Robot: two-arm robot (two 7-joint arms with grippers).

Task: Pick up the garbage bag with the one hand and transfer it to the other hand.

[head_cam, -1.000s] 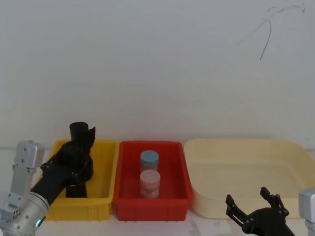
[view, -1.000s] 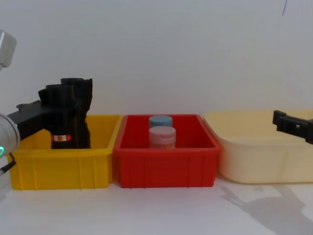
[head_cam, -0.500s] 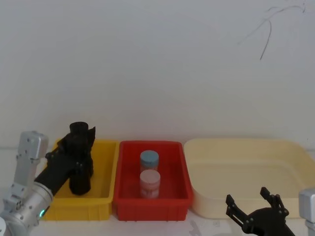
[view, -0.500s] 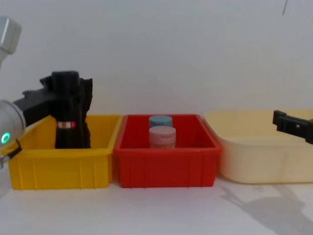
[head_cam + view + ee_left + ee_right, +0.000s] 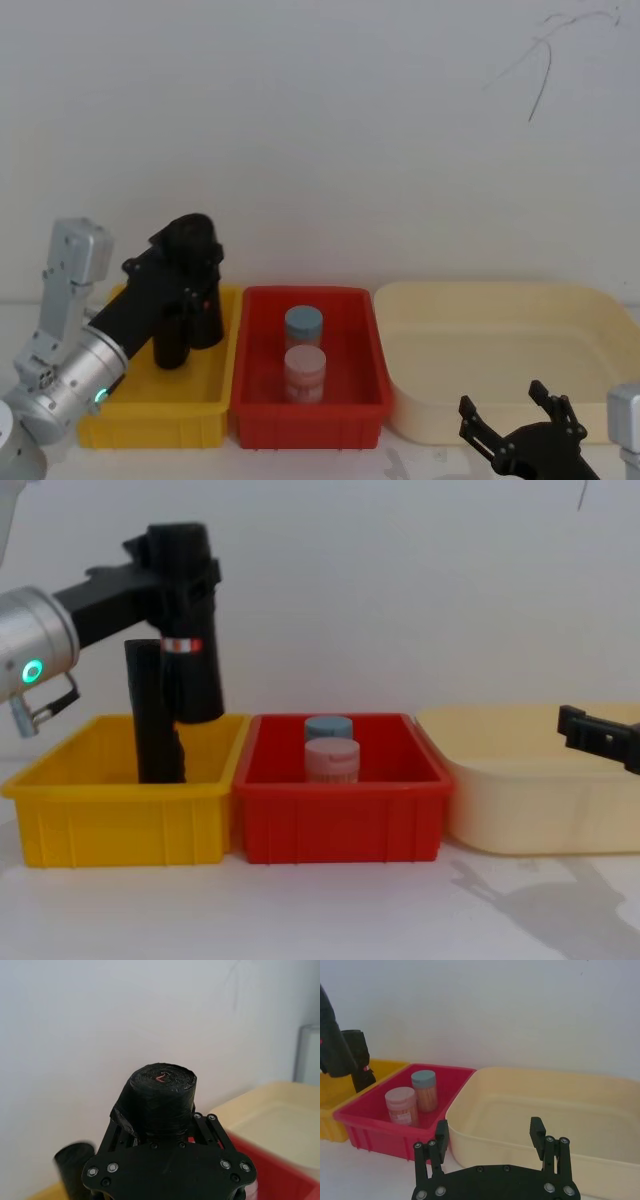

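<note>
The garbage bag (image 5: 192, 675), a thick glossy black roll with a red-and-white label band, hangs upright above the yellow bin (image 5: 120, 825). My left gripper (image 5: 180, 565), on the silver arm with the green ring light, is shut on its upper part. The left wrist view looks down on the roll's end (image 5: 161, 1091) between the fingers. In the head view the bag (image 5: 205, 310) is held over the bin's right side by the left gripper (image 5: 190, 262). My right gripper (image 5: 520, 425) waits open, low at the right in front of the cream tub, also seen as the right gripper (image 5: 490, 1135).
A second labelled black roll (image 5: 155, 715) stands in the yellow bin just left of the lifted bag. The red bin (image 5: 340, 830) in the middle holds a blue-lidded jar (image 5: 328, 727) and a pink jar (image 5: 331, 760). A large cream tub (image 5: 540, 810) sits at the right.
My left gripper has lifted the garbage bag up out of the yellow bin and a little to the right, exposing the second roll. The right arm has not moved.
</note>
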